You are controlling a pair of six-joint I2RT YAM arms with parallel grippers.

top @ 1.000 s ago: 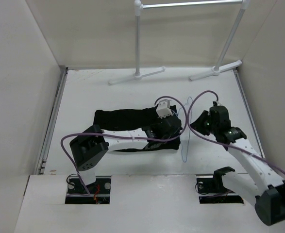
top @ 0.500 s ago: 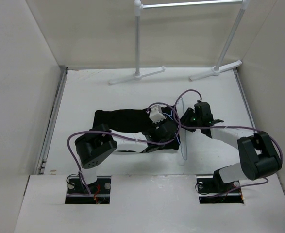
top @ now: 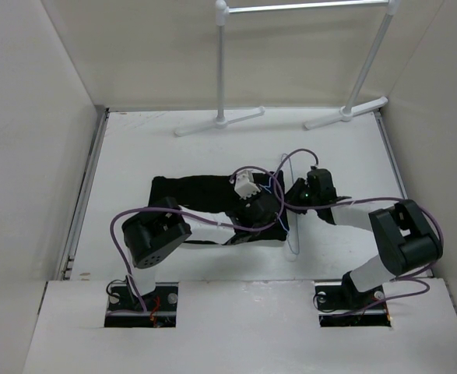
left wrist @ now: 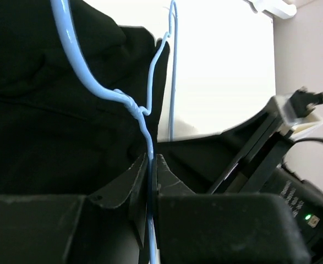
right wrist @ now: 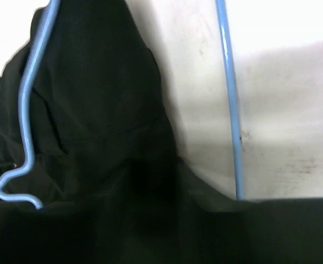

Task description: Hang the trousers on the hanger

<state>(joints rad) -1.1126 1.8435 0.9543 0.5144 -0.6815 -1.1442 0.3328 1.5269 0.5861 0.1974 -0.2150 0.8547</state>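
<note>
We see the left end effector (left wrist: 150, 168) clamped on the hanger (right wrist: 229, 82) near its twist, the hanger seemingly lying near-to-far along the right end of the trousers (top: 193, 191), which stretch leftward on the counter (top: 135, 148); the right end effector's (top: 300, 195) grip we cannot tell.

No legible text, brand, number or sign appeared in any view; a few pale markings (left wrist: 286, 191) on a black housing (left wrist: 277, 217) beside a green light (left wrist: 307, 216), left wrist view, were too blurred to read.
</note>
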